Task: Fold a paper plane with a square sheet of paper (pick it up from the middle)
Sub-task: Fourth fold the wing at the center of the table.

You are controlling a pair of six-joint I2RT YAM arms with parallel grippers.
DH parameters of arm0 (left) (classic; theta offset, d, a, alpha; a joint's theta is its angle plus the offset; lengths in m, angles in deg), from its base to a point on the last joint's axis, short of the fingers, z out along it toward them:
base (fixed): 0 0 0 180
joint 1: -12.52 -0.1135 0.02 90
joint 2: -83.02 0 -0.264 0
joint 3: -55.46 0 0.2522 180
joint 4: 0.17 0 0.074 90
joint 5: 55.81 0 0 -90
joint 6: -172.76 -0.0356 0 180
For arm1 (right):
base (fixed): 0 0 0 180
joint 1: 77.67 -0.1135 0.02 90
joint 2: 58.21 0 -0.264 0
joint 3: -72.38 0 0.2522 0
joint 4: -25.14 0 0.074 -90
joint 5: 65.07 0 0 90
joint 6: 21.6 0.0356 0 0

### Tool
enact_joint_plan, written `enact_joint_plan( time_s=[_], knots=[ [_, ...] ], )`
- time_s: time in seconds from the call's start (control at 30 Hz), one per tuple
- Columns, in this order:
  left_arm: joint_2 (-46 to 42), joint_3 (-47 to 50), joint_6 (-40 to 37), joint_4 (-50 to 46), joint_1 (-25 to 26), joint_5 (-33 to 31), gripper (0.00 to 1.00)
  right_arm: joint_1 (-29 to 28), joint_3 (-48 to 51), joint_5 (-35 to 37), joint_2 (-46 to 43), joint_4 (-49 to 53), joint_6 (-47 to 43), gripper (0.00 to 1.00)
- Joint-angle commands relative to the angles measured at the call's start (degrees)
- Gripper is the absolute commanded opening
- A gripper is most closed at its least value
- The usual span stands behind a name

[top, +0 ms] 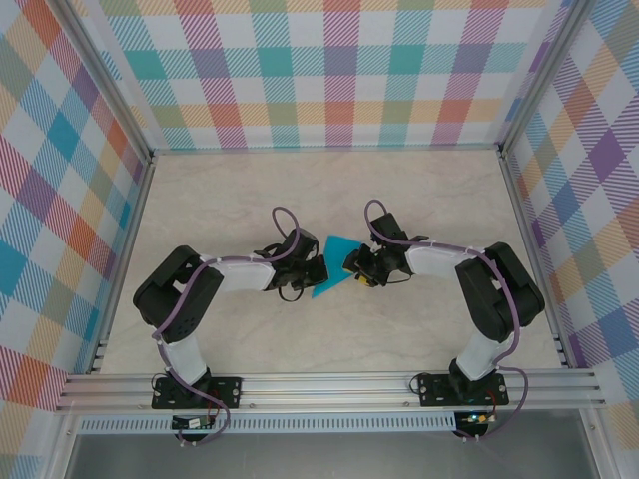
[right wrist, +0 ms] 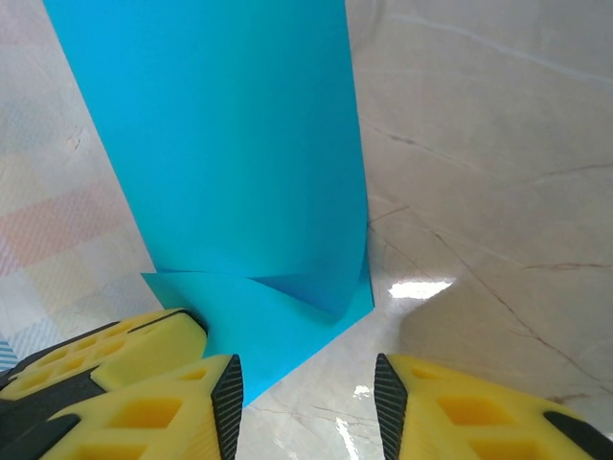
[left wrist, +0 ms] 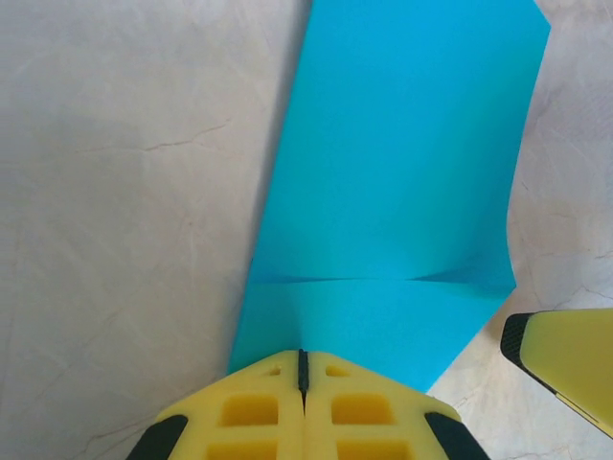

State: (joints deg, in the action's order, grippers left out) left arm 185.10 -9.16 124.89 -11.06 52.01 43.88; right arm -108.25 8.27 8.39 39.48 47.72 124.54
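The square sheet of paper (top: 331, 264) sits in the middle of the counter (top: 250, 190), between the two arms. It is teal-blue and plain, with a crease running across it near the held edge and a small buckle at one corner. The left pincer (left wrist: 303, 369) is pressed shut on the middle of that near edge, its yellow fingers meeting with the paper caught between them. From there the sheet rises and stretches away over the pale marbled surface. The right pincer (right wrist: 306, 393) faces it from the other side with its jaws standing apart and nothing between them. The paper's lower corner lies just ahead of the gap, perhaps brushing one finger, though that contact is hard to judge.
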Motion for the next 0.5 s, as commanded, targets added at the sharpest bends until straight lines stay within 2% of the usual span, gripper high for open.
enact_joint_plan(
  time_s=[0.0, 0.47],
  knots=[
    [0.9, -1.3, -1.0, -2.8, -0.6, -2.3, 0.00, 0.0, -1.1, -0.9, 0.6, -0.4, 0.4, 0.43],
    [0.8, -0.1, -0.3, -2.4, -0.7, -2.5, 0.00, 0.0, -3.1, -3.1, 2.7, -2.2, 1.0, 0.37]
  ],
)
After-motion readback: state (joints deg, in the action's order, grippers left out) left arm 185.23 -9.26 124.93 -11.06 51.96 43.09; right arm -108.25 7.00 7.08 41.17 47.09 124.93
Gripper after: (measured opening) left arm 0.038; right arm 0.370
